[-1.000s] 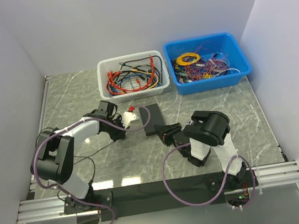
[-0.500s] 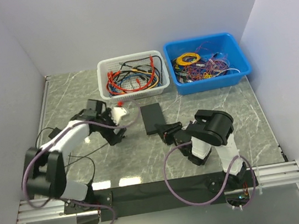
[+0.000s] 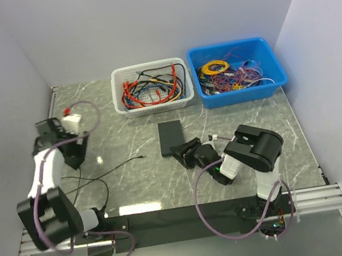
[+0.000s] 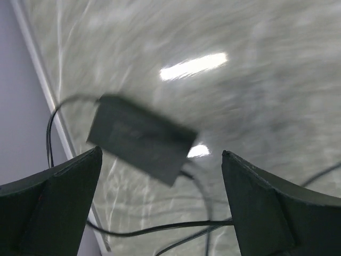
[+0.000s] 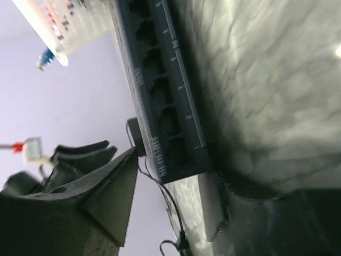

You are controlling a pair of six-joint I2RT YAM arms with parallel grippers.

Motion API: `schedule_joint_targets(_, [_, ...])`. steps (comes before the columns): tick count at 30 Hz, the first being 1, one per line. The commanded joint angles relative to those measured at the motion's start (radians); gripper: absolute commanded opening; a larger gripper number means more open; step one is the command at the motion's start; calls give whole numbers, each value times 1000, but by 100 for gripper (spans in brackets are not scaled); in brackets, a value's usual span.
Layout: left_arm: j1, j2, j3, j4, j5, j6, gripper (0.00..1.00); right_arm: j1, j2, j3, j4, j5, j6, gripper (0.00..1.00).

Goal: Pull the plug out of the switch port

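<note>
On the grey marble table (image 3: 247, 123), near its middle, we see the switch (image 3: 171, 137) lying flat, a thin matte-black box. Its row of ports (image 5: 160, 101) shows in the right wrist view, along the edge that faces that camera. The right gripper (image 3: 185, 151) sits low, just beside the switch's near right corner. Its jaws stand apart and close on nothing, though we cannot tell whether a fingertip brushes the box. A thin black cable (image 3: 138, 160) lies on the marble to the left of the switch, its end apart from the box, and it trails off toward the left arm's base. Well apart, by the left wall, the left gripper (image 4: 161, 153) points down at the table with its jaws spread wide and nothing between them. Below it, in the blurred left wrist view, we make out a dark rectangular block (image 4: 141, 140) on the table with a cable leaving it. At the back of the table the white mesh basket (image 3: 153, 109) and the blue bin (image 3: 243, 95) stand side by side, each holding tangled wires.
</note>
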Motion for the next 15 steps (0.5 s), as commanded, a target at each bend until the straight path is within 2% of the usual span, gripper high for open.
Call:
schedule_joint_targets(1, [196, 96, 96, -55, 82, -23, 99, 6, -40, -26, -383, -61, -101, 58])
schedule_joint_targets(3, [250, 153, 141, -57, 148, -140, 99, 7, -82, -6, -466, -32, -144, 59])
schedule_joint_targets(4, [284, 164, 142, -51, 166, -162, 99, 7, -123, 9, -570, -21, -163, 60])
schedule_joint_targets(7, [311, 112, 78, 30, 217, -237, 99, 24, -180, 75, -752, 59, -241, 62])
schedule_joint_targets(11, [312, -3, 12, 247, 26, -409, 99, 59, -275, 150, -934, 195, -324, 67])
schedule_joint_targets(12, [312, -26, 21, 305, -95, -498, 99, 70, -286, 157, -962, 215, -333, 67])
schedule_joint_targets(14, [313, -26, 84, 292, -169, -546, 99, 78, -305, 170, -1008, 255, -351, 69])
schedule_joint_targets(15, [313, -12, 104, 261, -211, -623, 99, 81, -306, 173, -1022, 265, -350, 70])
